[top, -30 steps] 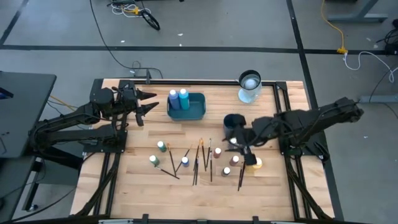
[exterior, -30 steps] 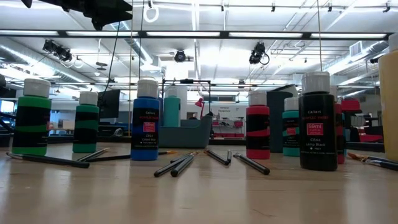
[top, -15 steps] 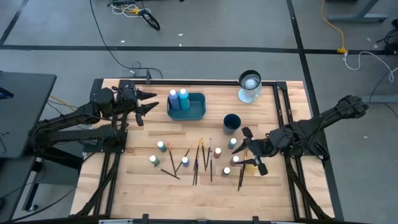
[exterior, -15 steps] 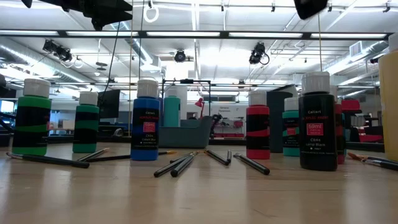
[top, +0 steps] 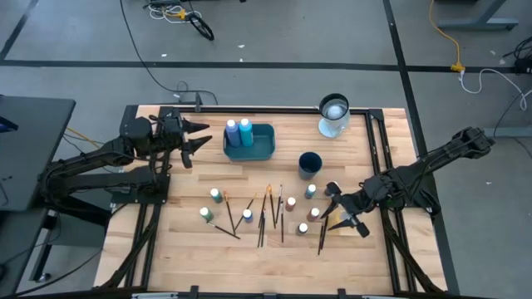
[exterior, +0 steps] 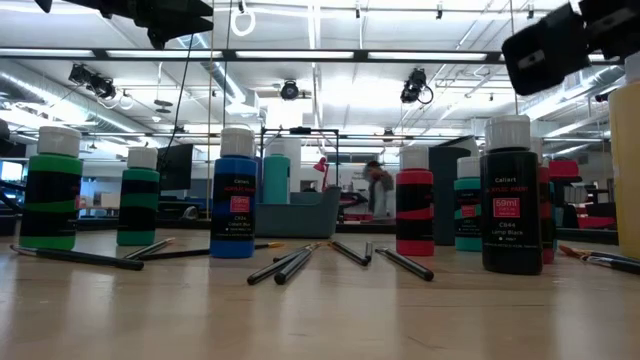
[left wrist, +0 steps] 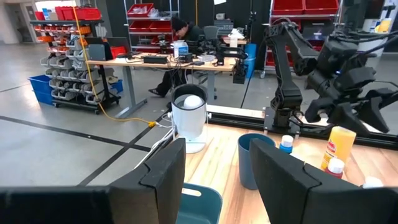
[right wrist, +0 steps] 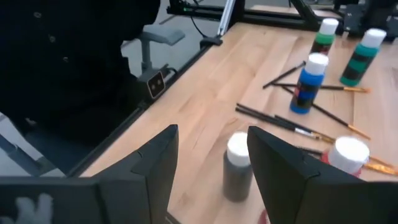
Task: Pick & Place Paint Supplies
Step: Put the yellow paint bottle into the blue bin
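Observation:
Small paint bottles stand upright on the wooden table, among them a black one point(right wrist: 237, 165), a blue one point(right wrist: 309, 84) and a red one point(exterior: 414, 210). Thin dark brushes point(top: 266, 214) lie flat between them. Two more bottles point(top: 238, 129) stand in the teal tray point(top: 264, 149). My right gripper point(top: 339, 210) hangs open above the bottles at the right, the black bottle showing ahead between its fingers, untouched. My left gripper point(top: 198, 138) waits open, high and level, left of the tray.
A dark blue cup point(top: 309, 164) stands just beyond the right-hand bottles. A white jar point(top: 333, 115) with a ball in it sits at the far right corner. A yellow bottle point(left wrist: 336, 146) stands under my right arm. Bare wood lies along the near edge.
My right gripper has come away from above the dark blue cup toward the table's near edge and down, lifting its fingers toward level. It now hangs low over the right-hand bottles, still open. The bottles and brushes have not moved.

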{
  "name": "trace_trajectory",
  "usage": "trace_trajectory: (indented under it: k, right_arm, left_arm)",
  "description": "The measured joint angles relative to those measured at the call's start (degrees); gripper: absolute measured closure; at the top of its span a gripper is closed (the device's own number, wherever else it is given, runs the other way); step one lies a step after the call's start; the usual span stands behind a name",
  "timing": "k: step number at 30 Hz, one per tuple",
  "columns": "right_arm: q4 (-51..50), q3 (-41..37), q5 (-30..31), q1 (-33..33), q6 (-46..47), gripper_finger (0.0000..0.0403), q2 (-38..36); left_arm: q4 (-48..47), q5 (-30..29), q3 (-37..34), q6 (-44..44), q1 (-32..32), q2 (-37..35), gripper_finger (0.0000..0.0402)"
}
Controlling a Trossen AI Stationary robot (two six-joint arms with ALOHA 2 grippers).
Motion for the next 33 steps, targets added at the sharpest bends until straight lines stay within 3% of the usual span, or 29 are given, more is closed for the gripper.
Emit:
trace_trajectory:
  k: [11,26,33]
  right_arm:
    - [1.23,-5.32,-0.2,0.0,-1.96,0.0209,-5.27]
    - [10.36,-12.06,-0.39,-0.04,-1.49,0.0212,-5.58]
    - [11.56,-12.11,-0.33,-0.1,-1.49,0.0277,-5.56]
  left_arm:
    - [0.42,0.0,0.0,0.06,-0.02,0.0,0.0214]
    - [0.39,-0.04,0.0,0.24,0.0,0.02,0.0214]
    - [0.42,-0.04,0.0,0.24,0.0,0.0,0.0214]
